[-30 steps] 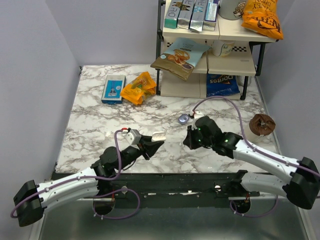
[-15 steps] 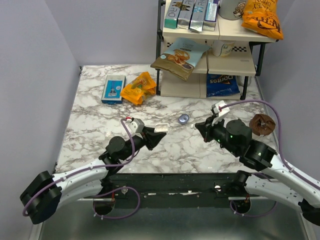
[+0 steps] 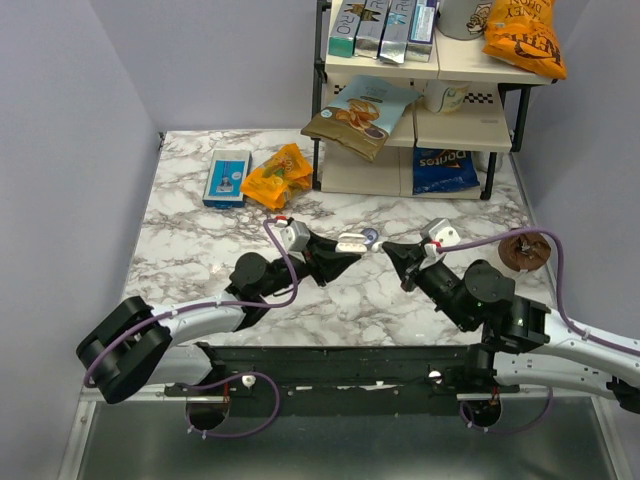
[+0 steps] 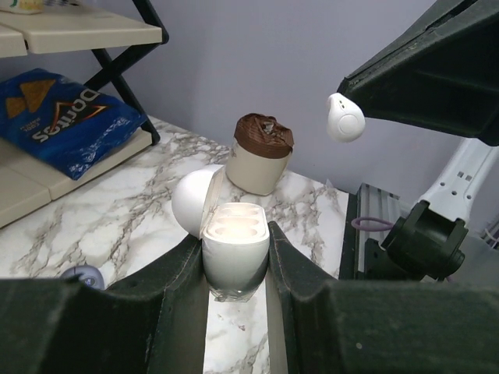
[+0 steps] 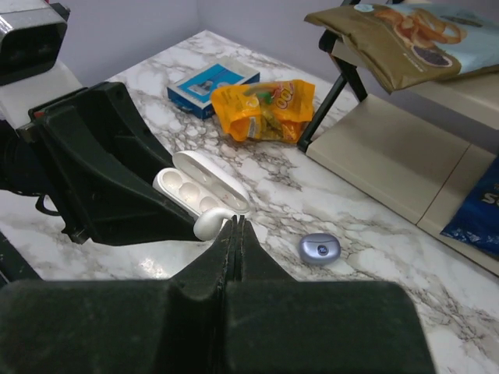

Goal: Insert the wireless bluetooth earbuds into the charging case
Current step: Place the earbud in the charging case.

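Charging case [image 4: 235, 249]: white, lid hinged open and standing behind the body, wells facing up. It is clamped upright between the two fingers of the left gripper [image 4: 235, 269], one finger on each side wall. It sits above the middle of the marble table [image 3: 200, 260], about midway between the near and far edges.

Earbud [image 4: 345, 117]: one seen, white, pinched at the very tips of the right gripper [image 5: 234, 226], whose fingers are clenched on it with no gap showing between them. In the left wrist view the earbud hangs higher than the case and to one side, with open space between the two; they are near each other but not touching. No second earbud sits in the case.

The two grippers point at each other, tip to tip, over the table's centre.

Small blue-lilac puck [image 3: 368, 237]: lying flat on the table just beyond the two gripper tips, toward the far edge, untouched by either.

Brown-topped cup [image 3: 524, 248]: standing by the right edge, well apart from the grippers.

Rack [image 3: 430, 130]: at the far right corner, with a blue Doritos bag [image 3: 445, 168] on its lowest shelf.

Orange snack bag [image 3: 277, 175] and blue box [image 3: 227, 177]: side by side near the far edge, left of the rack.
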### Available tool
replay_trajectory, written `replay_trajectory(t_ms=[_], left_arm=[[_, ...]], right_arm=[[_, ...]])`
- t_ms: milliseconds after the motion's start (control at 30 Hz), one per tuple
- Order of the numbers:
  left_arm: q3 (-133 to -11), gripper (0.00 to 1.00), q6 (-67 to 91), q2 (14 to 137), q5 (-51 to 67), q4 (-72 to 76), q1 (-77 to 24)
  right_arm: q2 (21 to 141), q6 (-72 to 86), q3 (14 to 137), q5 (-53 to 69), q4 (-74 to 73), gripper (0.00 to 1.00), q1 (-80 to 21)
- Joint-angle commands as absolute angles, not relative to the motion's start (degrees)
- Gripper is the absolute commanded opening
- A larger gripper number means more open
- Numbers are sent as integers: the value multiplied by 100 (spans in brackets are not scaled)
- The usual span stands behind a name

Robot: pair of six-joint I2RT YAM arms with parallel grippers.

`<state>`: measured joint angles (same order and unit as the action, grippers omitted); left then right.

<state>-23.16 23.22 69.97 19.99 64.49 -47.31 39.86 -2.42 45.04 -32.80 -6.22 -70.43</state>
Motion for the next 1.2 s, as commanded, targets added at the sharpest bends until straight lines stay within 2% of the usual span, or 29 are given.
replay_trajectory(t_ms=[0, 300, 433, 633, 1167], left_arm=[[-2531, 0, 2408, 7189, 2347, 7286, -4702], [-2514, 0, 2321, 7198, 2575, 7611, -4711], [-2233, 0, 2171, 7356, 2733, 8487, -4702], [-2215, 0, 2100, 7672, 2821, 8982, -4702], [-2478, 0, 1951, 7524, 2848, 8991, -4702]], right_arm=[[3824, -703, 4210, -3937, 333, 1, -7180], [3929, -1019, 4008, -4043, 914, 1, -7339], [3929, -1230, 3929, -3946, 1160, 1, -7497], [4078, -1660, 3850, -3964, 1512, 1, -7822], [4597, -2399, 3718, -5036, 2135, 1, -8104]])
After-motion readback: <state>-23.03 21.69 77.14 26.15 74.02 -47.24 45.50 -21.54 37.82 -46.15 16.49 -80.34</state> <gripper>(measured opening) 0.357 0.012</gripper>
